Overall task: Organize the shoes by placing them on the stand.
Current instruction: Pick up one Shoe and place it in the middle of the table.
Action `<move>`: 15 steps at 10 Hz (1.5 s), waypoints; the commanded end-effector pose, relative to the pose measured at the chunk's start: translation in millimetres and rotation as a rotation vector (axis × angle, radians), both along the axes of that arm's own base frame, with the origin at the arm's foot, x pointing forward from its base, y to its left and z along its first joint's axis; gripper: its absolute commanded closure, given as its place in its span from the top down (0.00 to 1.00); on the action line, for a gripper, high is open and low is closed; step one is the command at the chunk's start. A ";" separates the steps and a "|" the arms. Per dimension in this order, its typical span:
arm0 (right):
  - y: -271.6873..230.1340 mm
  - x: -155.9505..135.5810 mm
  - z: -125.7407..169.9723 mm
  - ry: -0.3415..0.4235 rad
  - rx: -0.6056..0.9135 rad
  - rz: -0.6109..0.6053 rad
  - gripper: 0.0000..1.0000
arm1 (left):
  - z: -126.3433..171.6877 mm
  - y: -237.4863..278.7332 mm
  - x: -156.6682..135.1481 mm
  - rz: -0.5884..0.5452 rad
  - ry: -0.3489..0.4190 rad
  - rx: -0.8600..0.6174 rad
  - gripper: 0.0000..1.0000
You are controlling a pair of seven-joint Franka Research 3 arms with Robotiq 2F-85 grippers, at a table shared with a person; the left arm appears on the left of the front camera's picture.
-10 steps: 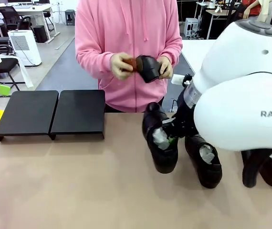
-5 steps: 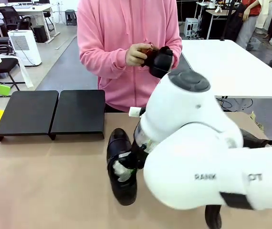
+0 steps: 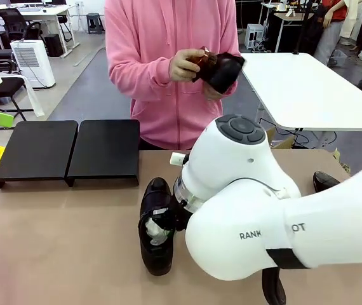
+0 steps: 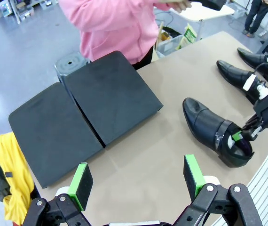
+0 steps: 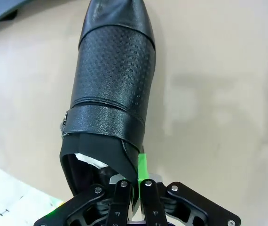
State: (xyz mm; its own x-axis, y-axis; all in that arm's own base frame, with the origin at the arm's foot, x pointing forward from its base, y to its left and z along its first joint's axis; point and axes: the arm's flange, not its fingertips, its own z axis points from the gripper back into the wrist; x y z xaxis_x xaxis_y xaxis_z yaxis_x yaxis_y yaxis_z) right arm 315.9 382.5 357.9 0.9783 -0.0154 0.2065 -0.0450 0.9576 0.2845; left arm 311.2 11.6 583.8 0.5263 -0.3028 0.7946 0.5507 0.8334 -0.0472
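Black glossy shoe (image 5: pixel 113 84) is pinched at its collar rim by the right gripper (image 5: pixel 135 178), clamped on the leather, toe pointing away, low over the table (image 3: pixel 54 254) near the stand (image 3: pixel 105 149). Left gripper (image 4: pixel 137 179) hangs spread, holding nothing. A thin-rim grip likely lets the toe sag, so carry it slow and level and set it square on the table; beyond, a person's hand (image 3: pixel 184 65) holds another shoe (image 3: pixel 224 71).

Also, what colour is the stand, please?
The stand is matte black, clearest in the left wrist view.
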 end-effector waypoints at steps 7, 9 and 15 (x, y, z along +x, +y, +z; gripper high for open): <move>5.4 3.0 2.0 -0.001 0.029 0.020 1.00 | 0.1 1.6 -0.6 -0.013 -0.004 0.001 1.00; -0.6 2.0 11.6 0.000 0.028 0.029 1.00 | 0.1 1.6 -0.6 -0.013 -0.004 0.001 1.00; 2.5 2.5 7.1 -0.007 0.020 0.016 1.00 | 0.1 1.6 -0.6 -0.013 -0.004 0.001 1.00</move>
State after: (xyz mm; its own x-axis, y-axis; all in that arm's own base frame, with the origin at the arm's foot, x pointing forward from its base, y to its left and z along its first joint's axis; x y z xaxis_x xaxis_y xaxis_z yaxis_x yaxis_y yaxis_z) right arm 318.0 382.6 367.3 0.9805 0.0220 0.1952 -0.0811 0.9503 0.3004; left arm 311.2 11.7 583.7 0.5264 -0.3027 0.7946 0.5505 0.8335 -0.0471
